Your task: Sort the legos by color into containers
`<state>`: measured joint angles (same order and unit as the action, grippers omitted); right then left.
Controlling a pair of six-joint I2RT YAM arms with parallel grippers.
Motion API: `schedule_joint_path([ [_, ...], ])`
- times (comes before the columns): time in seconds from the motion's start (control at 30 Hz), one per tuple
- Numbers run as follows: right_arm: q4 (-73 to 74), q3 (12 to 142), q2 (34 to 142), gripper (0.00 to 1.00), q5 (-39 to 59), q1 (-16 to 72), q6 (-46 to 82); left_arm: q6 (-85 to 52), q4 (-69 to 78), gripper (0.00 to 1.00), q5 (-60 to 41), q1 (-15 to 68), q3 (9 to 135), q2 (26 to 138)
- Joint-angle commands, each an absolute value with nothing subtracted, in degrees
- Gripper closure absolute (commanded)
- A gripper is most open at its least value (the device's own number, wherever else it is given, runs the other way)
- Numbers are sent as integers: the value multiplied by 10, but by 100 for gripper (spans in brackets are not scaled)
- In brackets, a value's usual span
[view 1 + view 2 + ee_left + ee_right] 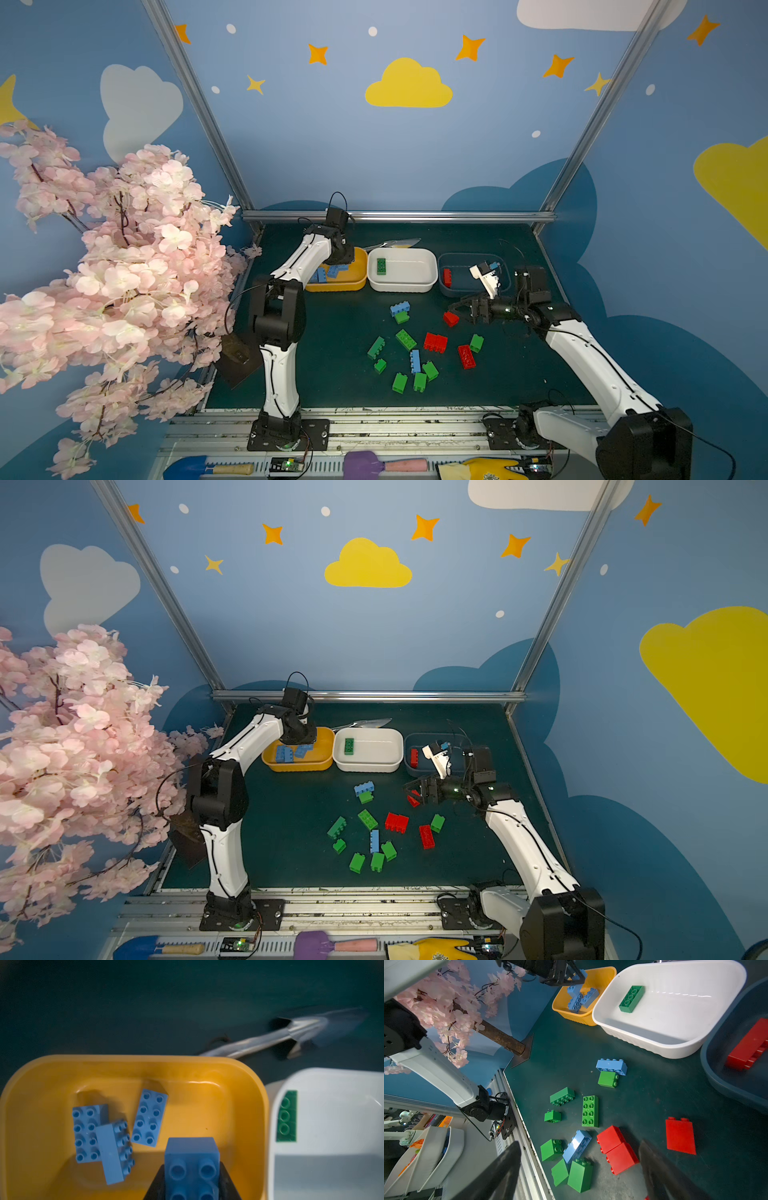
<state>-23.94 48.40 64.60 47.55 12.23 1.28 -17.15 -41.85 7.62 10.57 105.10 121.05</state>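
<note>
Blue brick [192, 1153] clamped in left claw [192, 1185] hangs right over the yellow tub [41, 1076]; right claw [460, 311] gapes wide, red brick [451, 318] just left of its tips.

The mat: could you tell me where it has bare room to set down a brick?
Bare: the mat between the yellow tub and the loose bricks; the strip between those bricks and the front rail; most of the white tub, past its green brick. Crowded: the mat's middle.

White left arm [299, 259] reaches toward 1 o'clock, left tool [192, 1169] pinched narrow; right tool [459, 311] points 9 o'clock, spread wide.
</note>
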Motion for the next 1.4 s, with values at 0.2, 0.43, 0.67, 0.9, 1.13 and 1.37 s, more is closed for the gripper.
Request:
schedule_joint_path([
  [0.2, -235, 477, 663, 12, 470, 126, 6, -201, -476, 68, 104, 83, 1148, 1282],
  [0.43, -234, 479, 675, 13, 472, 127, 1, -208, -479, 67, 118, 62, 1142, 1290],
  [0.67, -234, 479, 677, 12, 476, 127, 1, -205, -494, 50, 127, 57, 1151, 1283],
  [0.9, -238, 484, 671, 12, 474, 126, 0, -211, -506, 40, 78, 63, 1119, 1218],
  [1.13, -248, 481, 658, 13, 472, 126, -1, -239, -497, 34, 25, 118, 972, 1075],
  [1.37, -260, 476, 642, 12, 472, 125, -8, -247, -454, 29, -16, 231, 785, 933],
])
